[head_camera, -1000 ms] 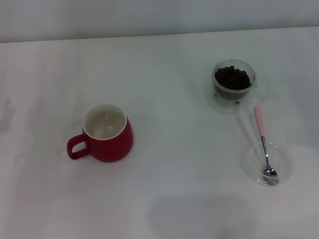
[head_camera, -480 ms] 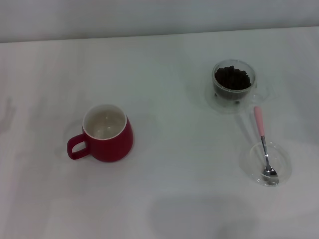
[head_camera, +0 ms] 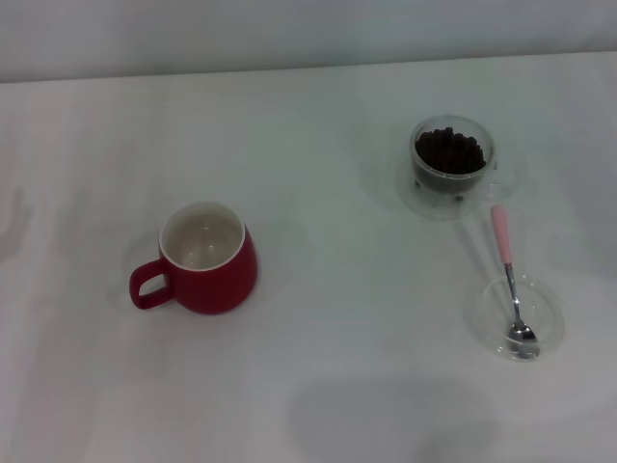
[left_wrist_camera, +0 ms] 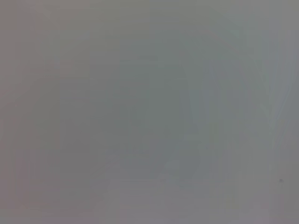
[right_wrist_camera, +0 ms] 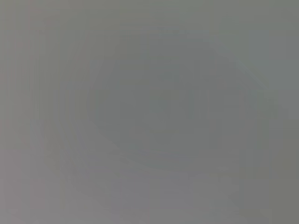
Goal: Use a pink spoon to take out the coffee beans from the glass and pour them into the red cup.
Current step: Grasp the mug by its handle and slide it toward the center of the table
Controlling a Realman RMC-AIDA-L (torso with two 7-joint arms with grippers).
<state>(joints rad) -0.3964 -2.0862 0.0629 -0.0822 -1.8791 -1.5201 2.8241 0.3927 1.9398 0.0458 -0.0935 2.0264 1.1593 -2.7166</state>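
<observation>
White table (head_camera: 318, 386) fills the head view, plain pale wall strip along the far edge. Neither gripper shows in the head view, and both wrist views are flat grey blanks, so jaw state for left and right cannot be told. Red cup (head_camera: 204, 258) stands upright on the robot's left side of the table, white inside, nothing visible in it, loop handle pointing to the left and slightly toward the robot. The glass (head_camera: 451, 164) stands upright at far right, well apart from the red cup, sitting on what looks like a clear saucer or base ring; its handle points right. Coffee beans (head_camera: 449, 151) are heaped inside the glass, filling it close to the rim. A shallow clear dish (head_camera: 549, 301) lies nearer the robot than the glass, just beside it on the same right side. Pink spoon (head_camera: 509, 280) lies with its silver bowl resting in the dish and its pink handle sticking out over the dish rim, angled back toward the glass, handle end close to the glass base. Open table between cup and glass, no object standing between them.
</observation>
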